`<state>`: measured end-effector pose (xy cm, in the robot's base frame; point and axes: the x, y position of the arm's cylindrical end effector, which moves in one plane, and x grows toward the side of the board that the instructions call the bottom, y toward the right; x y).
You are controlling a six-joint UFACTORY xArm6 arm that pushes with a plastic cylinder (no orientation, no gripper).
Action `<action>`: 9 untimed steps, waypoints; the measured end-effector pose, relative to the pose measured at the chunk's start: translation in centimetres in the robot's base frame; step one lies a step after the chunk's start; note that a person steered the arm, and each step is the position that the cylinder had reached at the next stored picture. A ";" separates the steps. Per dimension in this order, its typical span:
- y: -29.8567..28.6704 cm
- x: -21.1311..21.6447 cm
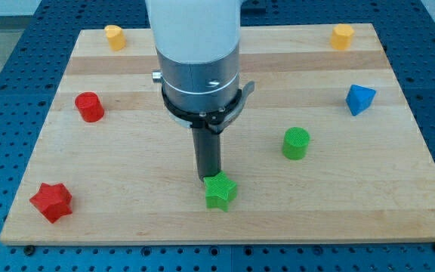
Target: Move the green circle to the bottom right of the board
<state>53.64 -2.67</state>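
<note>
The green circle (295, 143) stands on the wooden board (127, 196), right of centre. My tip (208, 177) is at the lower middle of the board, touching the upper-left edge of a green star (220, 191). The green circle lies up and to the right of my tip, clearly apart from it. The arm's white and grey body hides the board's upper middle.
A red cylinder (90, 106) sits at the left, a red star (51, 202) at the bottom left. A yellow block (113, 36) is at the top left, a yellow block (342, 35) at the top right, and a blue block (359, 99) at the right.
</note>
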 end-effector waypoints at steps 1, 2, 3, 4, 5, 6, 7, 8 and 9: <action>0.0 0.0; 0.0 -2.0; 0.4 -6.0; 2.6 -8.0; 6.4 -8.9; 9.5 -9.4; 12.1 -9.2; 12.2 -8.6; 10.5 -8.8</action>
<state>44.89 7.80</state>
